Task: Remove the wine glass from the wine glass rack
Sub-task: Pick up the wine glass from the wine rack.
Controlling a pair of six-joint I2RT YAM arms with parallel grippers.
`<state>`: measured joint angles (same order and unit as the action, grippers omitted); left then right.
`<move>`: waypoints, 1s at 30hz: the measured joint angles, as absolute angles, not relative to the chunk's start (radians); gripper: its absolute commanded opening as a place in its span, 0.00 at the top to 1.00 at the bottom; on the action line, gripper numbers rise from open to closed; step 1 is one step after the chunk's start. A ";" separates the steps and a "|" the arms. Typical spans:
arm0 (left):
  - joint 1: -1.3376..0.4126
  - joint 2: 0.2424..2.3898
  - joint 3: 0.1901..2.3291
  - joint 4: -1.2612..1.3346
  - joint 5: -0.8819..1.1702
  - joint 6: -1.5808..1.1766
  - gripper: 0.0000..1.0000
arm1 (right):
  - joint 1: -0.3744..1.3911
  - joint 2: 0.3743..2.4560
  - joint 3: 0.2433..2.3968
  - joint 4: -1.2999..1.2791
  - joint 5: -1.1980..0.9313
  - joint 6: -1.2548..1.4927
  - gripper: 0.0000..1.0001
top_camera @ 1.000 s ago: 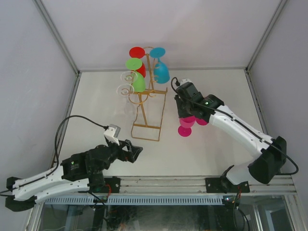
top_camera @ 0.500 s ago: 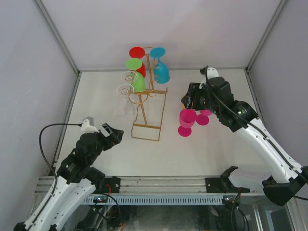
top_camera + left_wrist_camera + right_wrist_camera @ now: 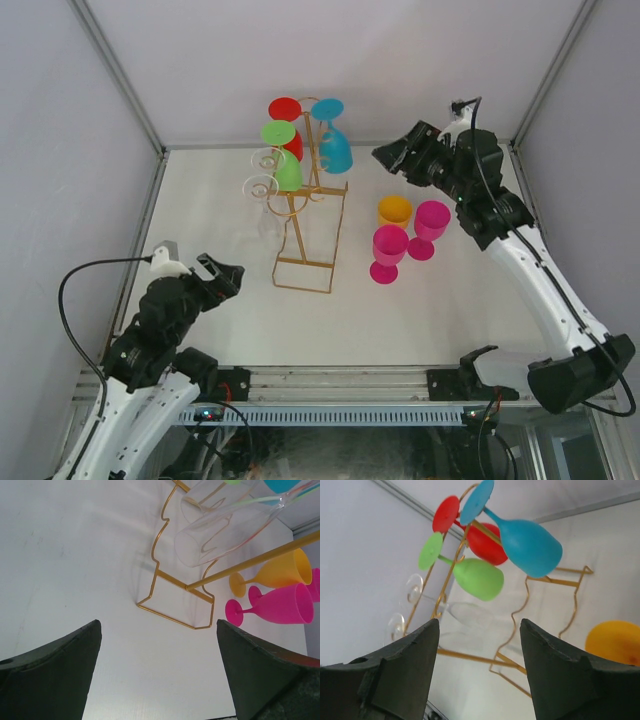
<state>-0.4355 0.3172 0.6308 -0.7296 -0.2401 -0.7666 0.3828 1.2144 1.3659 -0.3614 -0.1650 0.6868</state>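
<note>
The gold wire wine glass rack (image 3: 305,225) stands at the table's middle back. A red glass (image 3: 288,125), a blue glass (image 3: 333,148), a green glass (image 3: 284,160) and two clear glasses (image 3: 264,175) hang on it. They also show in the right wrist view, the blue glass (image 3: 527,542) nearest. My right gripper (image 3: 388,155) is open and empty, raised to the right of the rack and facing it. My left gripper (image 3: 225,275) is open and empty, low at the front left, pointing at the rack's base (image 3: 172,612).
Two pink glasses (image 3: 388,250) (image 3: 430,225) and an orange glass (image 3: 394,211) stand upright on the table right of the rack. White walls with metal corner posts close in the back and sides.
My right gripper has let go of a pink glass, risen and swung back toward the rack. The orange glass is now uncovered. My left arm pulled back to the front left and turned toward the rack.
</note>
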 measured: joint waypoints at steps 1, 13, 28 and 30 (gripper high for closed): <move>-0.435 0.317 0.636 -0.731 -0.242 -0.763 0.00 | 0.373 1.233 1.365 -0.330 -0.176 0.718 0.35; -0.435 0.248 0.648 -0.765 -0.292 -0.683 0.00 | 0.323 1.487 1.464 -0.151 -0.208 0.957 0.39; -0.435 0.085 0.603 -0.701 -0.199 -0.532 0.00 | 0.323 1.777 1.825 -0.215 -0.269 1.011 0.43; -0.435 0.087 0.603 -0.697 -0.179 -0.529 0.00 | 0.323 1.797 1.843 -0.216 -0.270 1.013 0.43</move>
